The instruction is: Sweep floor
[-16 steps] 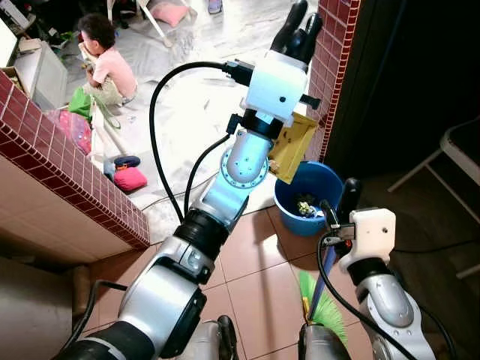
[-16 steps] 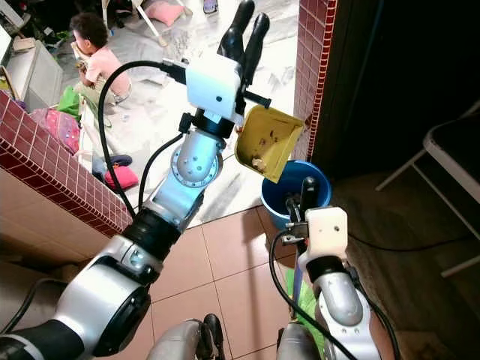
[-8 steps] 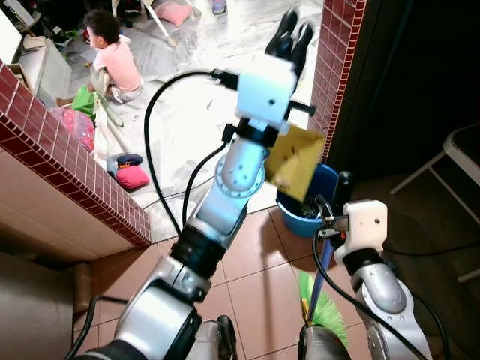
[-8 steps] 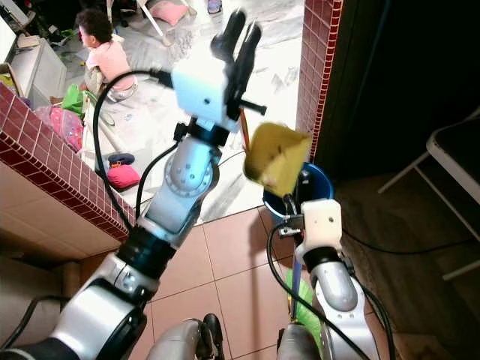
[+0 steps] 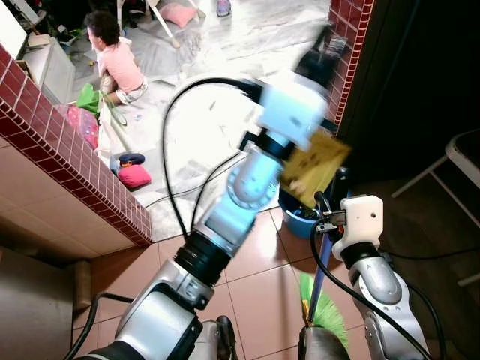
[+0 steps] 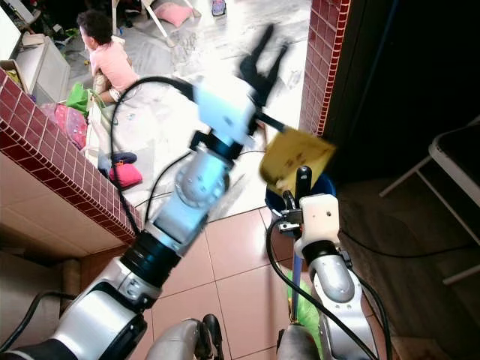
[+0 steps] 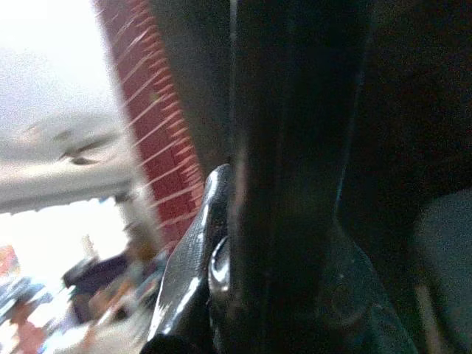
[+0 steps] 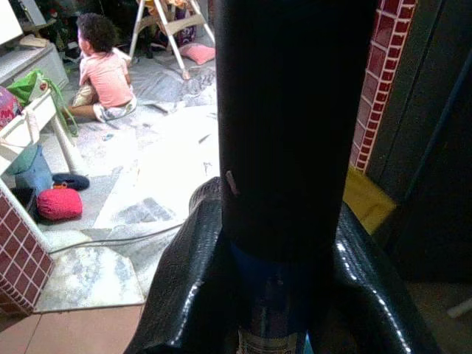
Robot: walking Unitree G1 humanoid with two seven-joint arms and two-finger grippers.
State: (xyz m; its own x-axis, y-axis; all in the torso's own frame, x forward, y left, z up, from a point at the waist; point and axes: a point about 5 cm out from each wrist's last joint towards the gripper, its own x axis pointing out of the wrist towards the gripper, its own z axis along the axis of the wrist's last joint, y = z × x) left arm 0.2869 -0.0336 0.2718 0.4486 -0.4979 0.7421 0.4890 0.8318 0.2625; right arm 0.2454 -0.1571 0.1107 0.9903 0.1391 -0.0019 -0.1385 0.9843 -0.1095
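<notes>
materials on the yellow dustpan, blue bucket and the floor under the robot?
Yellow dustpan: looks like moulded plastic, matte, uniform colour; motion-blurred, so not certain. Blue bucket: likely plastic, smooth with a slight sheen on its rim. Floor under the robot: terracotta ceramic tiles by the look, glossy, with grout lines and reflected light.

two silver robot arms are reaching forward, one left gripper (image 6: pixel 264 57) and one right gripper (image 5: pixel 344 185). one yellow dustpan (image 5: pixel 315 166), one blue bucket (image 5: pixel 298 217) and one green broom (image 5: pixel 321 304) are showing. one person (image 5: pixel 115 58) is sitting on the floor beside one red cushion (image 5: pixel 134 176).
</notes>
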